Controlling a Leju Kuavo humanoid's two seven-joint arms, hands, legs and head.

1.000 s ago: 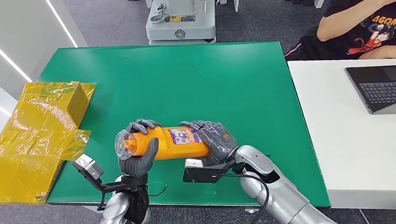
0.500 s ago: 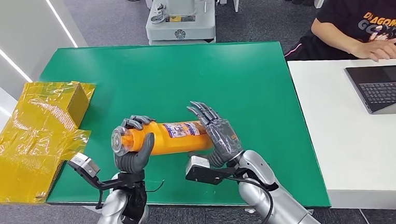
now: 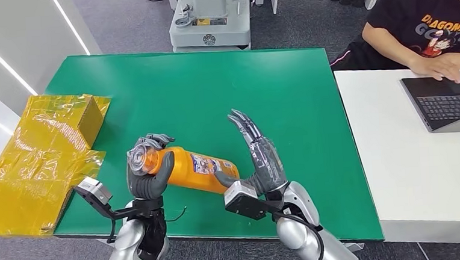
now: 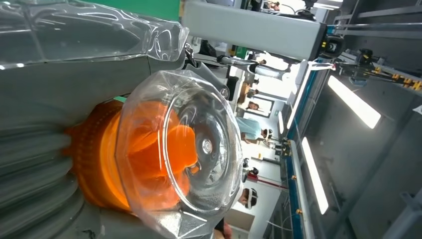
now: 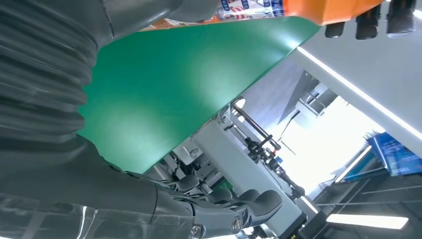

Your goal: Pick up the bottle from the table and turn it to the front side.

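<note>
The left robot hand (image 3: pixel 149 177) grips the orange bottle (image 3: pixel 191 168) near its clear cap (image 4: pixel 191 144), holding it tilted above the green tabletop (image 3: pixel 213 95). The right robot hand (image 3: pixel 259 158) is spread open beside the bottle's base, thumb touching its side. The left wrist view shows the cap up close.

robotics lab / office: green table (image 3: pixel 213 89), grey carpet floor (image 3: pixel 124 22), white desk w/ laptop (image 3: pixel 446 101), seated person (image 3: pixel 426 27), equipment stand (image 3: pixel 208 17) behind.

Right hand (image 3: pixel 260 155) open at bottle (image 3: pixel 189 166)
</note>
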